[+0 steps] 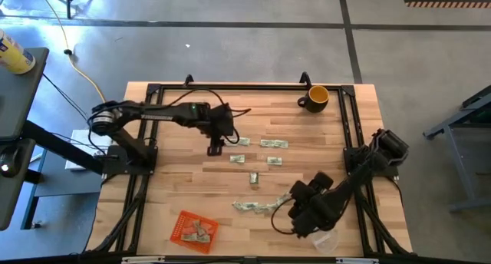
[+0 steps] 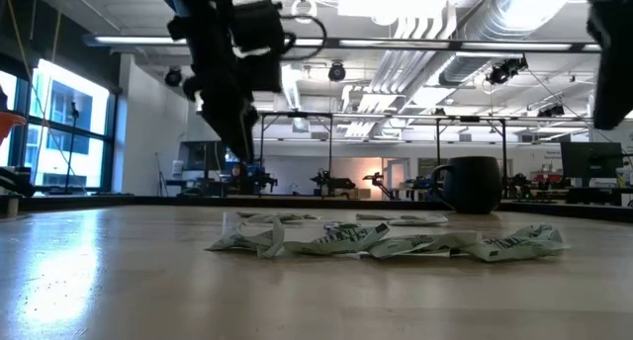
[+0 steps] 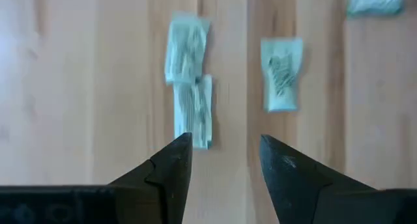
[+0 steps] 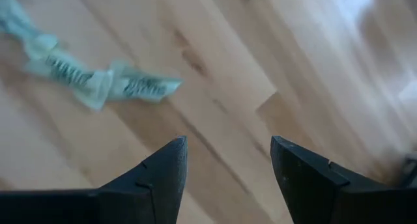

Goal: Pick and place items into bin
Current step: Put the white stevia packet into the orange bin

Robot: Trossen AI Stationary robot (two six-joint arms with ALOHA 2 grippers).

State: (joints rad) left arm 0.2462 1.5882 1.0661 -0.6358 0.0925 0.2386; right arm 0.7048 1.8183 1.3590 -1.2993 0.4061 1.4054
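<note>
Here, from above, the left pincer (image 1: 215,147) hangs released over the desk (image 1: 169,179), with loose items (image 1: 274,143) just at its 3 o'clock. The right pincer (image 1: 295,212), also released, sits near a crumpled row of items (image 1: 253,207) at its 9 o'clock. The orange bin (image 1: 193,230) lies at the desk's 7 o'clock, holding a few pieces.

Low view: crumpled items (image 2: 386,243) lie across the desk; the mug (image 2: 473,185) stands behind.

Left wrist: spread fingers (image 3: 171,172) frame two items (image 3: 189,87).

Right wrist: spread fingers (image 4: 163,175) hold nothing; items (image 4: 104,81) lie beyond.
</note>
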